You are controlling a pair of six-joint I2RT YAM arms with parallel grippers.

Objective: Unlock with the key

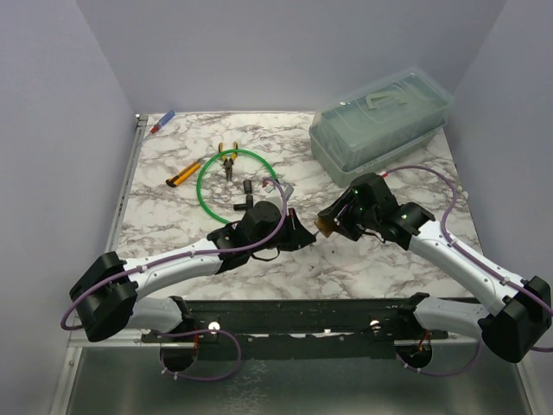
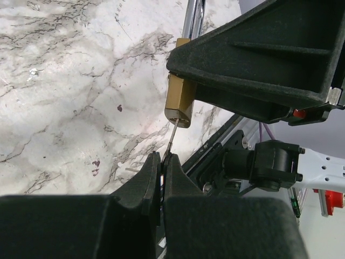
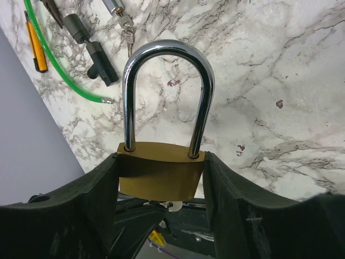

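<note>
Key [image 2: 172,135] meets padlock [image 2: 180,100] base.
The left gripper [image 2: 160,160] pinches the key tight, blade tip touching the brass padlock's base at 1 o'clock in its wrist view; the right gripper [image 3: 161,178] clamps the padlock body, shackle [image 3: 167,51] pointing to 12 o'clock.

A white marble-patterned table [image 1: 164,216] fills the middle of the overhead view, with pale walls on three sides. At upper right a clear plastic box [image 1: 380,121] sits with its lid shut, turned at an angle to the table's edges. Left of centre, a green cable [image 1: 200,186] lies in a loop. Yellow-handled pliers [image 1: 228,160] lie at the top of the loop. An orange-and-black utility knife [image 1: 184,174] lies just outside it on the left. A blue-and-red pen [image 1: 162,122] lies in the table's upper left corner. Black lock parts [image 1: 244,206] sit at the loop's lower right.
</note>
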